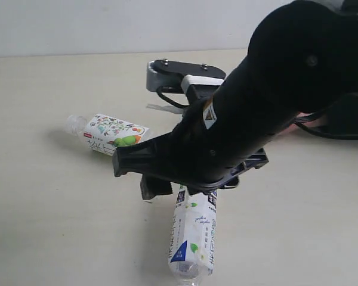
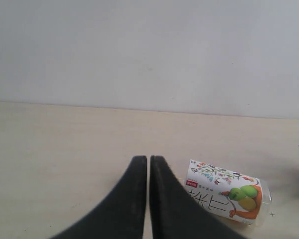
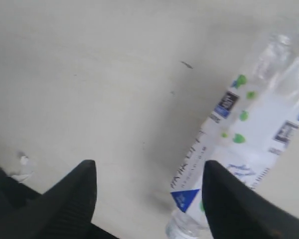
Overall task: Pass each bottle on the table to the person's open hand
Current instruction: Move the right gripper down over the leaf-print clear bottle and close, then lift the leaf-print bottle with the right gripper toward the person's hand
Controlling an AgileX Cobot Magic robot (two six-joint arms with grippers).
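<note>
Exterior view: my right arm fills the middle, a matt black tube. The right gripper (image 1: 144, 174) hangs low over the table (image 1: 48, 238), a pale wood-grain top. Two bottles lie on their sides there. The fruit-and-flower bottle (image 1: 113, 134) is at about ten o'clock from the gripper. The leafy bottle (image 1: 194, 232) runs off towards five o'clock, its upper end hidden under the arm. Both are clear, thin-walled plastic cylinders in glossy printed sleeves. I cannot make out the person's open hand here.

Left wrist view: the left gripper (image 2: 148, 158) has its curved black jaws pressed together with nothing between them. It is idle above the table, with the fruit-and-flower bottle (image 2: 224, 199) lying near one jaw.

Right wrist view: the right gripper (image 3: 149, 167) has its jaws standing well apart over bare tabletop. The leafy bottle (image 3: 249, 139) lies beside one ribbed finger, partly behind it rather than between the two, so nothing is held.

I judge the step to be lining up a pick on the leafy bottle. Next I would shift sideways until the round body sits between the jaws, lower, and close across it gently. Smooth film on a cylinder can roll or slip, and thin plastic dents easily.
</note>
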